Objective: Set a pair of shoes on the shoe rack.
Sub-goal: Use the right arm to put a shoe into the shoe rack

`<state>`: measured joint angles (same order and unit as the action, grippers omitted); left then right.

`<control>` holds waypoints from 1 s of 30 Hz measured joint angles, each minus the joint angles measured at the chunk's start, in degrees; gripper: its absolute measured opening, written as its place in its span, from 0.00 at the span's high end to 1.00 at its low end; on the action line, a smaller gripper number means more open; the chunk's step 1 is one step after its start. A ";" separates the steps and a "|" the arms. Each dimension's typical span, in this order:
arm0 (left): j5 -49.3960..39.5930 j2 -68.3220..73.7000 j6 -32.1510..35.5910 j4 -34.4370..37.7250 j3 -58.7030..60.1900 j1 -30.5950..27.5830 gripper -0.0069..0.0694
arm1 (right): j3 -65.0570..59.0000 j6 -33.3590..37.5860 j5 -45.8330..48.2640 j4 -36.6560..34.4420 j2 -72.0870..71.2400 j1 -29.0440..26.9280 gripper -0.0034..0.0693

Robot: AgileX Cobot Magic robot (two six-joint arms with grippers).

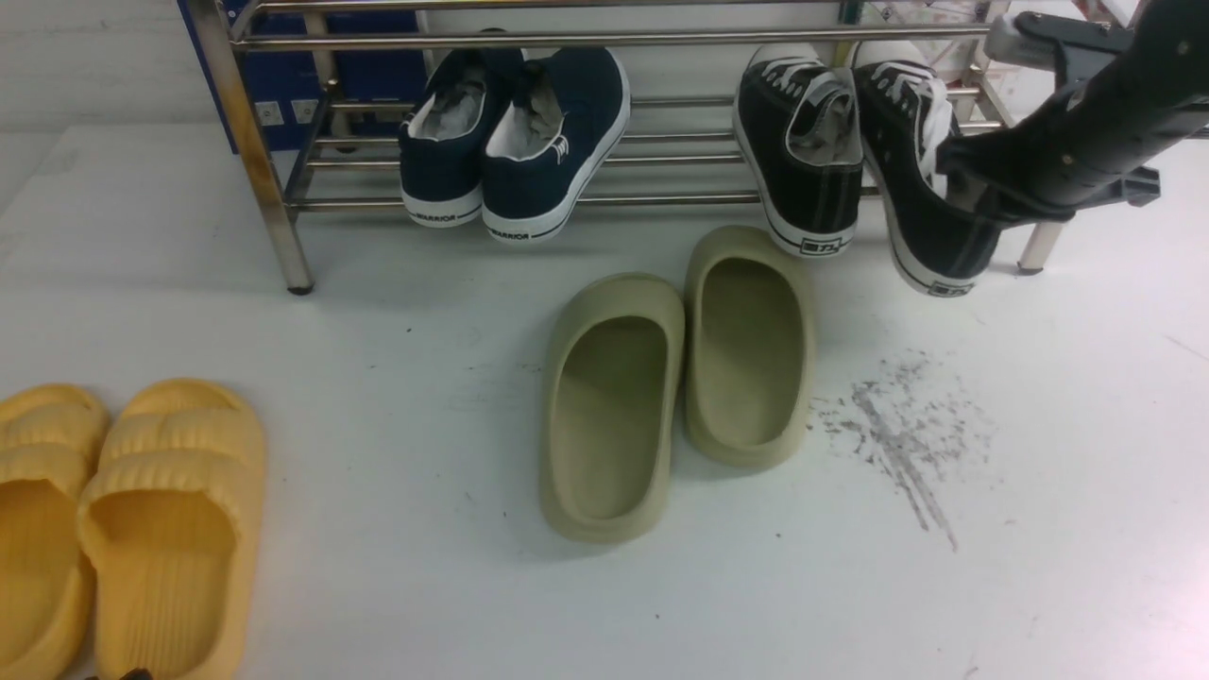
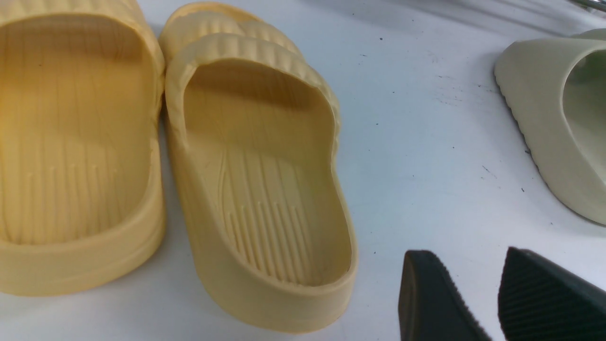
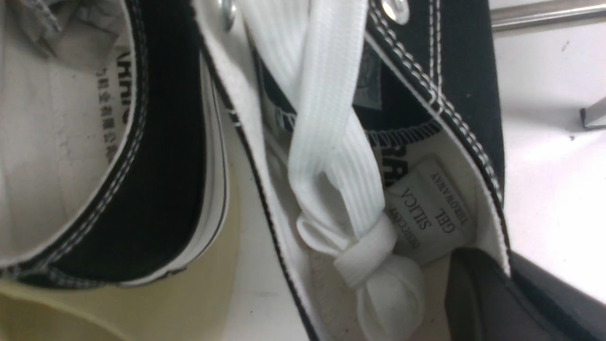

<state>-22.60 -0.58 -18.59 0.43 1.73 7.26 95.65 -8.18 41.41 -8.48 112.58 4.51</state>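
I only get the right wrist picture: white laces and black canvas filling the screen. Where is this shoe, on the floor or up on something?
Observer: The black sneaker leans on the shoe rack, toe inward, heel sticking out past the front bar.
Operator: Is anything else stored on that rack?
Observer: Yes, a pair of navy sneakers sits further toward the robot's left, on the same shelf.
Operator: And what is the other arm doing?
Observer: The left pincer hangs open next to the yellow slippers, holding nothing.
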 joint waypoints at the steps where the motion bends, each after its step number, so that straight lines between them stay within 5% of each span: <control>1: 0.00 0.00 0.00 0.00 0.00 0.00 0.60 | 0.00 0.20 0.08 -0.15 -0.05 0.00 0.93; 7: 0.00 0.00 0.00 0.00 0.00 0.00 0.60 | -0.12 3.27 -0.38 -4.91 -0.67 -0.12 0.93; 19: 0.00 0.00 0.00 0.00 0.00 0.00 0.60 | -0.23 -3.17 -9.02 -6.50 -0.67 -1.37 0.93; 30: 0.00 0.00 0.00 0.00 0.00 0.00 0.60 | -0.23 -8.04 -7.59 -7.19 2.42 -1.55 0.93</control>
<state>-22.60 -0.58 -18.59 0.43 1.73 7.26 95.42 -16.22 33.82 -15.67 115.01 2.96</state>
